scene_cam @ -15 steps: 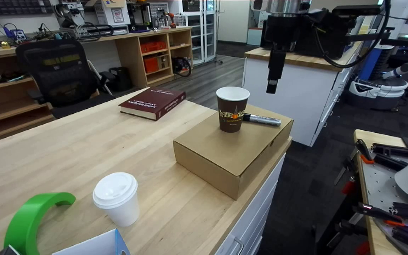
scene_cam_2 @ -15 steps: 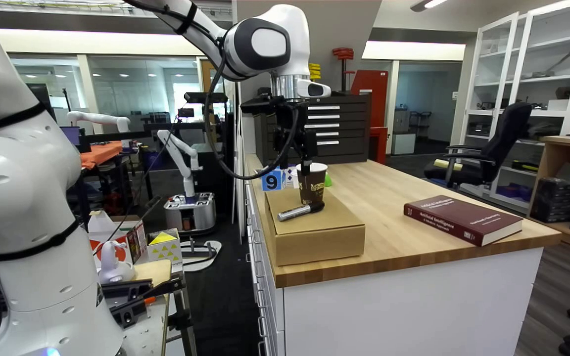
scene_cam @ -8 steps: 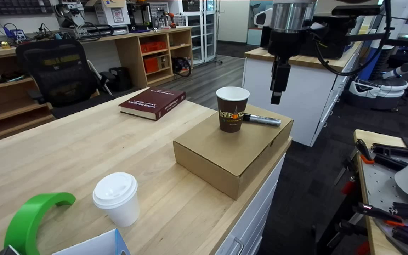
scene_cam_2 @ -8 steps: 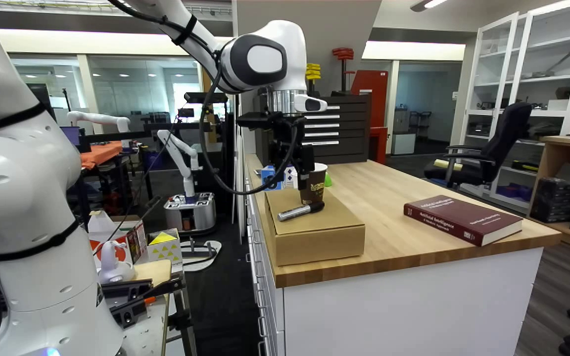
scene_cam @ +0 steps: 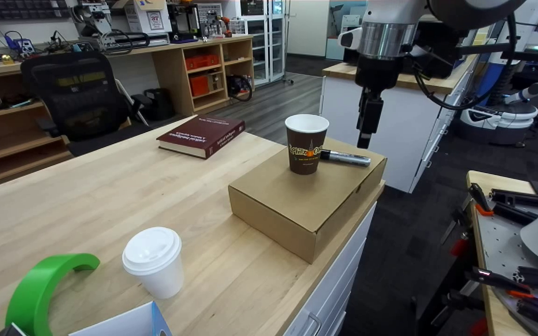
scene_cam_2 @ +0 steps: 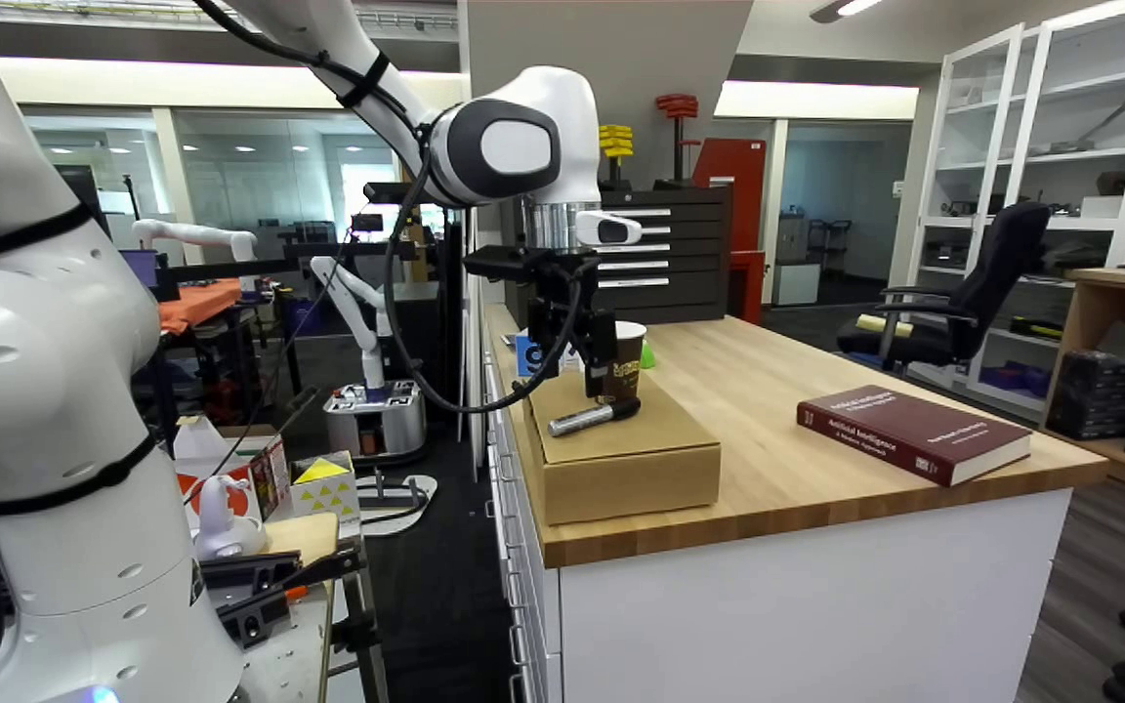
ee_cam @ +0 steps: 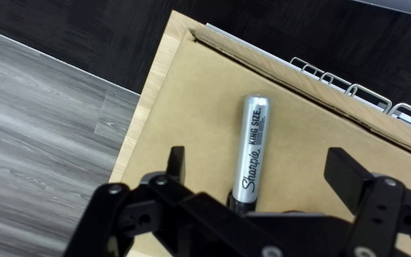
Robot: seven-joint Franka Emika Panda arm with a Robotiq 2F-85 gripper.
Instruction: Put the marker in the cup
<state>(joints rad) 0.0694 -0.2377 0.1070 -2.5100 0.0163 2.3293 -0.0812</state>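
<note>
The marker (scene_cam: 347, 158) is a silver Sharpie with a black cap, lying flat on a cardboard box (scene_cam: 292, 200). It also shows in an exterior view (scene_cam_2: 587, 420) and in the wrist view (ee_cam: 252, 150), where the gripper body hides most of its cap. The dark-brown cup (scene_cam: 304, 151) stands upright on the box beside the cap end. In an exterior view the gripper partly covers the cup (scene_cam_2: 628, 356); in the wrist view only a brown sliver shows. My gripper (ee_cam: 257, 160) is open and empty, pointing down above the marker, a finger on each side of it.
A maroon book (scene_cam: 201, 134) lies on the table (scene_cam: 110, 196) beyond the box. A white lidded cup (scene_cam: 154, 263), a green arch (scene_cam: 40, 289) and a blue-and-white box (scene_cam: 131, 322) stand farther along. The cardboard box sits close to the table's corner and drawer-side edge.
My gripper has moved steadily down toward the marker and the box top. The marker, the cup and the box have not moved.
</note>
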